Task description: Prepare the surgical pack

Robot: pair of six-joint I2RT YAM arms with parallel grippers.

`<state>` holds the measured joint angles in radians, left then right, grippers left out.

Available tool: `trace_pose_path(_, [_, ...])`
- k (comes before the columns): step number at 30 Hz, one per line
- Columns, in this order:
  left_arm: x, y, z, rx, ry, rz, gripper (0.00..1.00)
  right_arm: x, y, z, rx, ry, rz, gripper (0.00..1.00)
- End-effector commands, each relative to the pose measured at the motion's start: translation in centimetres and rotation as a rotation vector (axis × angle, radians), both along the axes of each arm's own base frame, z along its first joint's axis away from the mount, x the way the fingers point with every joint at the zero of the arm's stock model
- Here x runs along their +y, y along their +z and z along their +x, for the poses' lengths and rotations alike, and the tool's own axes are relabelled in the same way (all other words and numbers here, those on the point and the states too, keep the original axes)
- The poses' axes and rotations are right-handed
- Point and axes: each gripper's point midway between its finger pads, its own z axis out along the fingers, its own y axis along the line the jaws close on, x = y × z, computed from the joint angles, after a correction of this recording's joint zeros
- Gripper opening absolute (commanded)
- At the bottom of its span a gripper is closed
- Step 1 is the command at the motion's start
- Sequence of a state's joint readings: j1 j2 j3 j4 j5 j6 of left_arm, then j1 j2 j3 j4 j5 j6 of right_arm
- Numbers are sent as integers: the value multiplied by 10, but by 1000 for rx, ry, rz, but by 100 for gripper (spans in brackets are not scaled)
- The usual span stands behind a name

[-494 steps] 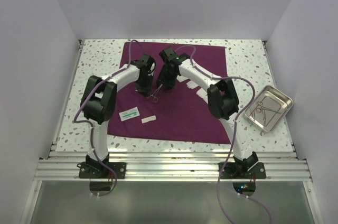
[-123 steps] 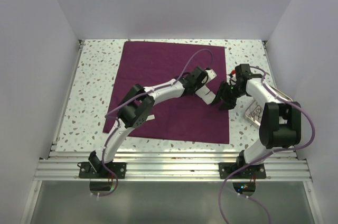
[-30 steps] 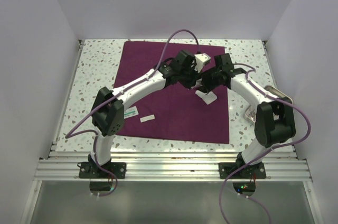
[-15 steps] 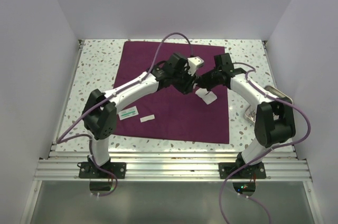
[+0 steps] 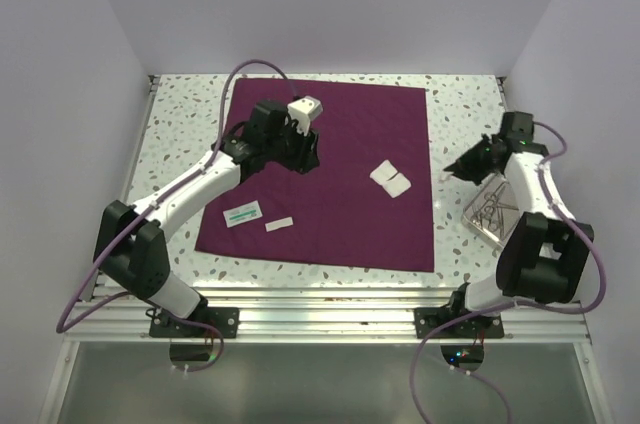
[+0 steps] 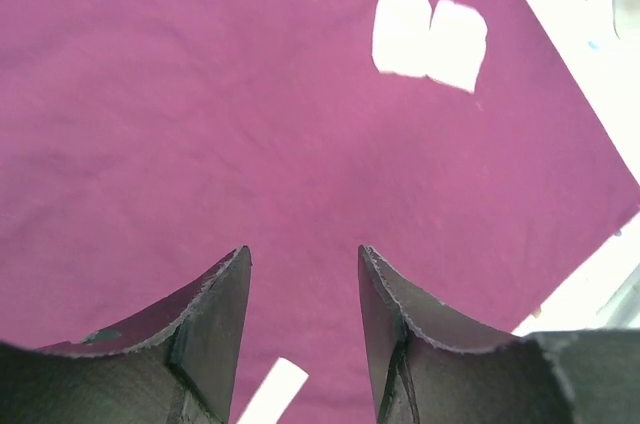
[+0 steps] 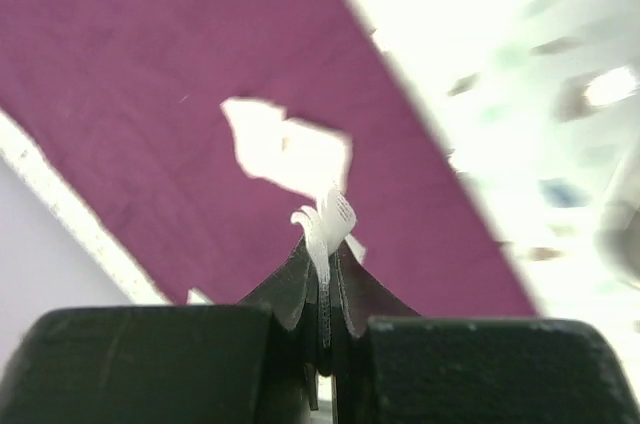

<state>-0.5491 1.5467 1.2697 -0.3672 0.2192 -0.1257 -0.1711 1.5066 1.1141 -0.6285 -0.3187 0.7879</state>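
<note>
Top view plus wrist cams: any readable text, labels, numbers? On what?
Nothing can be read.
Small white packet on the surgical pack: green print, too small to read.
White strip beside it: no marking visible.
Gauze squares: blank.
White scrap pinched in the right gripper: no print visible.
</note>
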Motion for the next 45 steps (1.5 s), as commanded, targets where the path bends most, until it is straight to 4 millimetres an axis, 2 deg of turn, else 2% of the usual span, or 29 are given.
trace_pose_path(1, [-14,-6,-10,27,-53,-89,51,-40,7,-37,-25,128,-93,0])
trace_pose_path(2, [-16,-12,-15,46,-69,-99,51,-50,7,-44,-5,111,-89,0])
trace_pose_path(3, [-17,-13,-16,49,-74,-106,51,-67,10,-47,-5,91,-113,0])
trace_pose_path(6, [-21,-17,-18,57,-91,-119,50,-89,8,-47,6,84,-155,0])
trace_pose_path(10, [-18,-16,-15,50,-100,-108,50,-102,-1,-39,6,92,-107,3])
trace_pose_path(15, [-15,-17,-16,59,-102,-112,50,-123,-19,-48,48,93,-71,5])
trace_pose_path(18, [-14,-21,-16,70,-104,-114,50,-123,-35,-54,51,95,10,8])
trace_pose_path(22, [-12,-24,-12,80,-97,-118,50,-111,-61,-60,89,129,124,9])
trace_pose_path(24, [-12,-28,-12,92,-97,-117,50,-106,-67,-63,91,134,145,9])
trace_pose_path(29, [-14,-31,-9,104,-100,-125,50,-110,-80,-72,148,131,144,11])
trace_pose_path(31, [-14,-31,-7,107,-97,-126,50,-111,-82,-73,152,128,138,16])
trace_pose_path(34, [-15,-34,-8,114,-100,-126,50,-113,-87,-77,179,122,129,28])
trace_pose_path(35, [-14,-34,-7,115,-99,-128,50,-115,-89,-79,195,120,121,37])
trace_pose_path(38, [-14,-37,-9,123,-101,-126,50,-117,-89,-83,205,119,101,46])
trace_pose_path(45, [-15,-40,-12,135,-107,-133,50,-137,-76,-97,299,73,-28,53])
